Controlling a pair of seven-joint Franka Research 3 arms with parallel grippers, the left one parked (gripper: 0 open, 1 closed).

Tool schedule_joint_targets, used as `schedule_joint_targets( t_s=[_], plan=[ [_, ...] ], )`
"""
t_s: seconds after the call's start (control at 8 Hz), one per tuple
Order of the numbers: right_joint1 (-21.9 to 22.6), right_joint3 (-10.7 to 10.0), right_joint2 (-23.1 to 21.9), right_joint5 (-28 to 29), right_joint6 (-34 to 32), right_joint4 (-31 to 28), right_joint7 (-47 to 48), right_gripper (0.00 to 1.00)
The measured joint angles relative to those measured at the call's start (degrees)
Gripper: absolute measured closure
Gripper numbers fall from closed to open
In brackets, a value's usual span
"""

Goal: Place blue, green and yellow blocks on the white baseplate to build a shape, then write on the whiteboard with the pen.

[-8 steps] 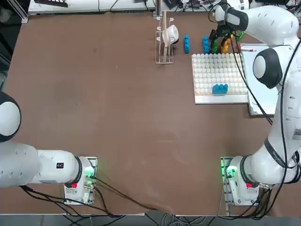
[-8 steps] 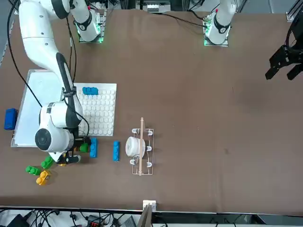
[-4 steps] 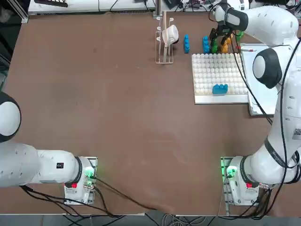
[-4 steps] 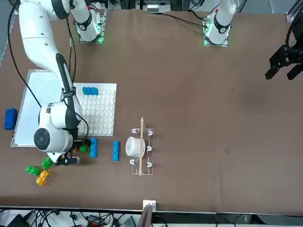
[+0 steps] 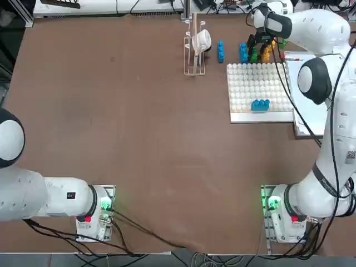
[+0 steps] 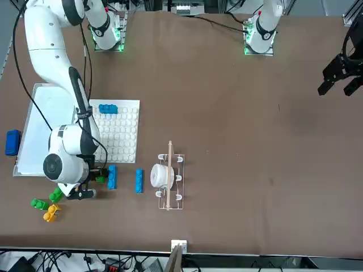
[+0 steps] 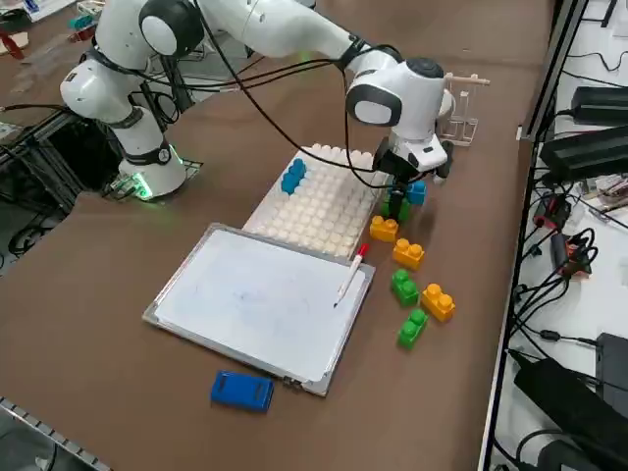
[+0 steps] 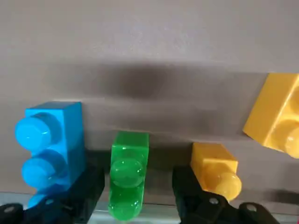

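Green brick (image 8: 125,176) sits right between the right claw's (image 8: 135,196) two black fingers (image 8: 88,189), studs up, long axis running along the gap, so the pads can bear on its long flat sides. The claw is spread and straddling it with gaps on both sides; nothing is grasped yet, and my read is that it's closing in for the pick. Just outside one finger is a blue brick (image 8: 51,147) and just outside the other an orange-yellow brick (image 8: 217,175), both close, so I'd expect a finger to nudge one if the claw drifts sideways. A second orange-yellow brick (image 8: 275,119) lies a bit further out on that side. These pieces are parked on the desk (image 5: 139,139) as a supply row along the far edge of the white baseplate (image 5: 247,83), which keeps each carry short. On the baseplate, on the side away from the claw, one blue brick on the plate (image 5: 260,104) is already seated: looks like the start of the shape, everything else still to go. Beyond the claw on the arm's outer side lie the loose green and yellow spares (image 7: 417,294), then the whiteboard (image 7: 255,299), flush beside the baseplate, with the pen (image 7: 350,273) resting along its near edge, ready for the writing step. Farthest out is the blue eraser (image 7: 241,390), and on the opposite side a small rack with a white cup (image 5: 197,47).
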Motion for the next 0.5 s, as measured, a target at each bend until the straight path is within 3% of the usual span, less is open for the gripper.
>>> schedule_joint_targets(
  t_s=[0.5],
  plan=[
    [0.18,0.03,0.00,0.88,0.56,0.04,0.41,0.32]
  ],
)
